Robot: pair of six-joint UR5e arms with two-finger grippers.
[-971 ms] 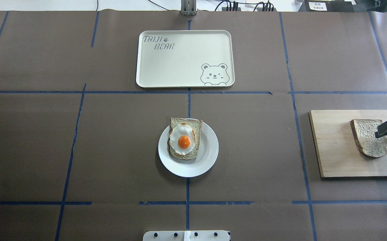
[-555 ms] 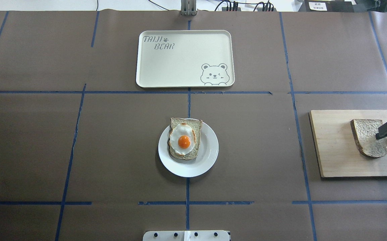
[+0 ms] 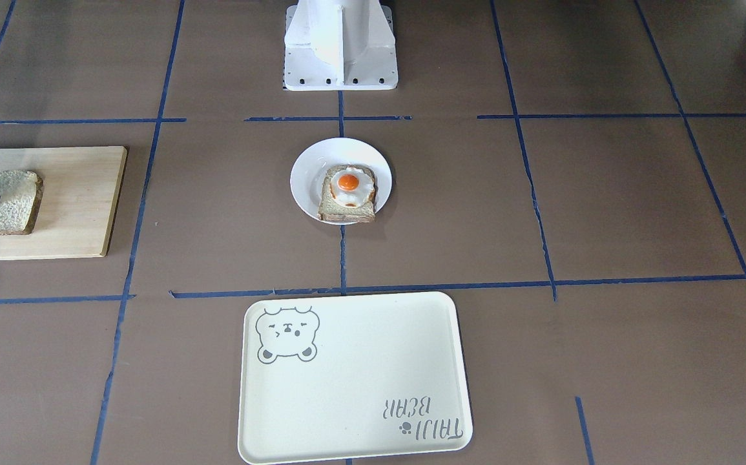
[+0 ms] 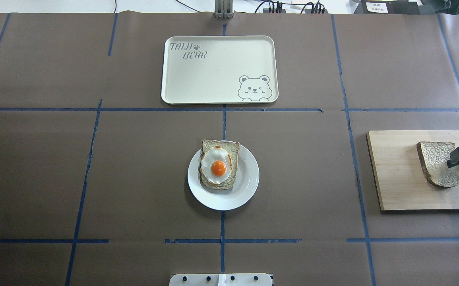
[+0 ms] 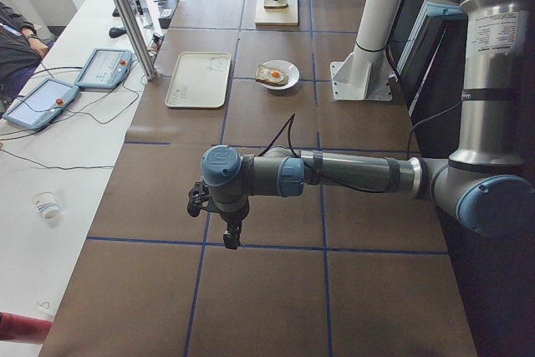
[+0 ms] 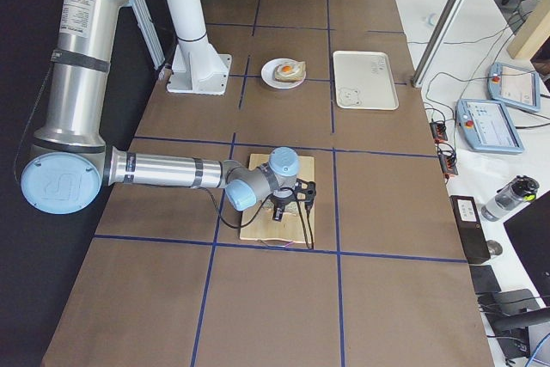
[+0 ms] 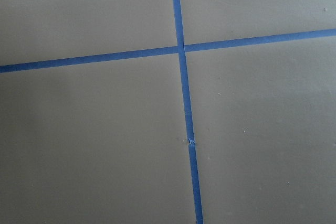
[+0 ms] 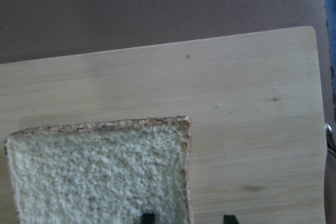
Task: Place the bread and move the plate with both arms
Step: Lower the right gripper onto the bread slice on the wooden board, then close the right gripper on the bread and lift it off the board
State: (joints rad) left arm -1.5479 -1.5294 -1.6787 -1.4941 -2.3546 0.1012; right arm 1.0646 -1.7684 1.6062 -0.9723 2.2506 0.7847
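Observation:
The bare bread slice (image 4: 436,165) lies on a wooden board (image 4: 396,174) at the table's right; it also shows in the front view (image 3: 8,203) and the right wrist view (image 8: 100,171). My right gripper (image 4: 454,162) is open and low over the slice's right edge. In the right wrist view one fingertip (image 8: 148,217) is over the bread and the other (image 8: 229,217) is over bare board, with the crust between them. The white plate (image 4: 249,186) sits mid-table and bears a slice topped with a fried egg (image 4: 218,165). My left gripper (image 5: 230,236) hangs over bare table far to the left; I cannot tell whether it is open.
A cream tray with a bear drawing (image 4: 219,69) lies beyond the plate at the table's far side. The white base pedestal (image 3: 340,45) stands at the robot's side. The left wrist view shows only brown table and blue tape lines (image 7: 181,77).
My right gripper has drifted a little right and toward the near side over the bread's edge. The bread has shifted only very slightly. The plate has not moved.

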